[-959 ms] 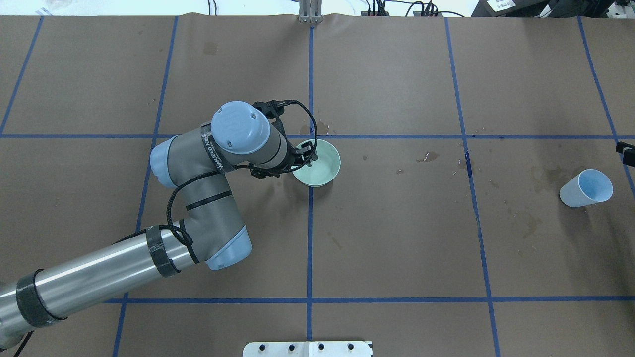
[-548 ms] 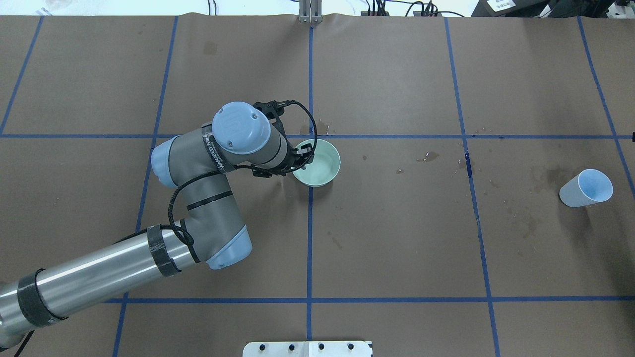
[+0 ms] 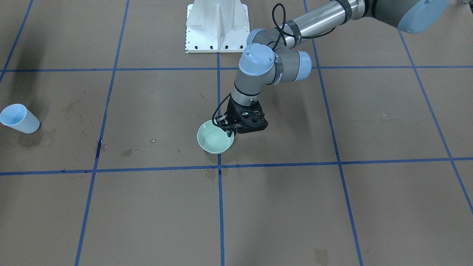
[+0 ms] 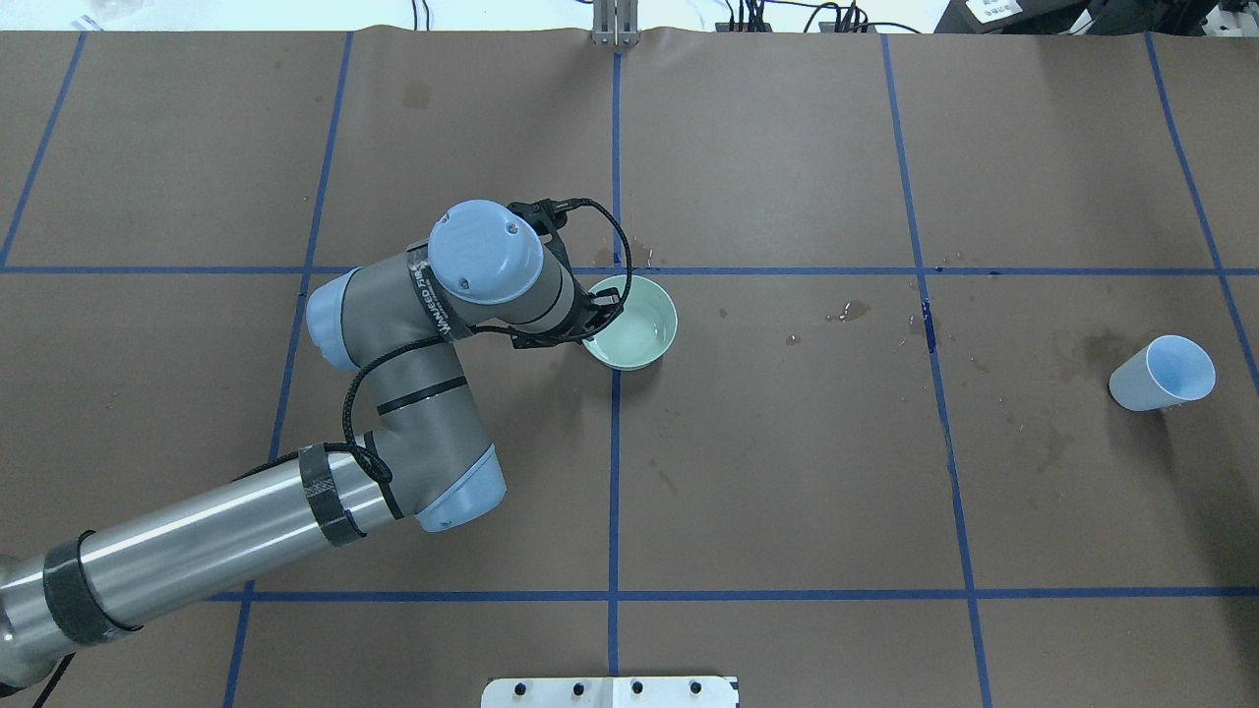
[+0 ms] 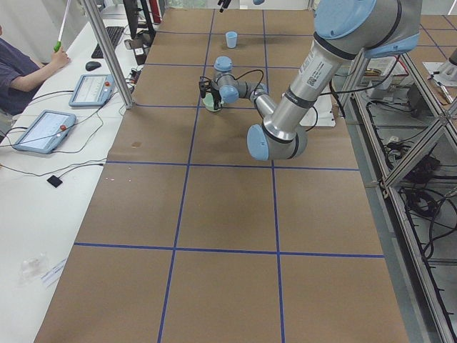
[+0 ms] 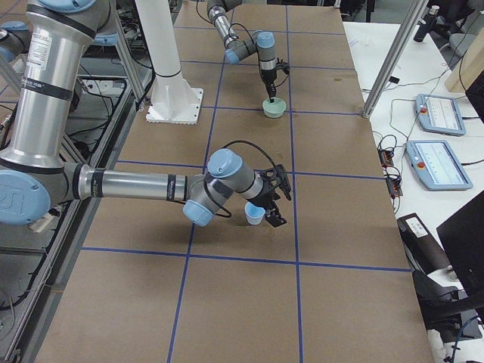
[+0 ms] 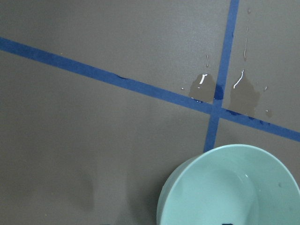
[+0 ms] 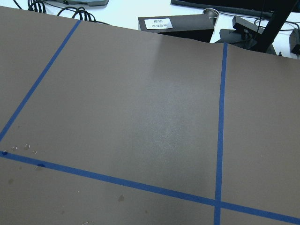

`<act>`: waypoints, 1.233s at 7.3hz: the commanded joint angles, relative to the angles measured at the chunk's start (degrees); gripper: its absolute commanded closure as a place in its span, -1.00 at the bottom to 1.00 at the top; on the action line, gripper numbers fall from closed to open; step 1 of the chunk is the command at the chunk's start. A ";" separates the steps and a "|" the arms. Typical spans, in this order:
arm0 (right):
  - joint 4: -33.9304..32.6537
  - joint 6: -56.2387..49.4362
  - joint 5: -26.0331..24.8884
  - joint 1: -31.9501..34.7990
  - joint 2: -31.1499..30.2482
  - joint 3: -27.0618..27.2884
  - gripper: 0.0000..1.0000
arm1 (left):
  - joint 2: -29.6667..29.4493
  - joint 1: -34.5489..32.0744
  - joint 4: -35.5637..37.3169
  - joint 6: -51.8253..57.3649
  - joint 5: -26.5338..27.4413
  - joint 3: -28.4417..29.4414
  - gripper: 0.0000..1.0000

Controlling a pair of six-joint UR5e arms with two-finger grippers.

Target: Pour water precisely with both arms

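Two signs suggest the pour itself is done: the water point(image 4: 639, 332) lies in the bowl point(image 4: 673, 329), and the cup point(image 4: 1163, 372) stands on the counter point(image 4: 787, 472), well apart from the bowl at its 3 o'clock in the overhead view. My guess is that what is left is lifting the bowl and carrying it off.

The left fingers point(image 4: 612, 298) sit at the bowl's 10 o'clock rim and appear to pinch it, one tip inside and one outside. The right fingers point(image 6: 274, 217) show only in the side view, just beside the cup, and they are spread wide.

The water is clear and hard to see. It shows only as a pale sheen and a thin glint on the bowl's green floor. Whether any remains in the cup I cannot tell. Wet drops point(image 4: 848, 313) mark the counter at the bowl's 12 and 3 o'clock, so the pour was probably not spotless.
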 commanded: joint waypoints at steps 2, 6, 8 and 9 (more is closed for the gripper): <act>-13.94 -8.72 10.31 7.27 3.63 -0.09 -0.99 | -0.10 -0.87 2.50 -0.23 -0.40 -2.92 1.00; -30.56 -15.95 14.99 9.04 5.22 0.26 -0.99 | 7.94 -9.28 11.38 5.00 -8.91 -16.07 1.00; -34.61 -17.96 17.26 7.29 5.04 0.35 -0.99 | 17.61 -14.12 13.33 14.76 -11.73 -23.12 1.00; -39.42 -21.37 17.88 7.98 5.04 0.52 -0.99 | 21.14 -17.88 13.33 20.63 -14.44 -23.66 1.00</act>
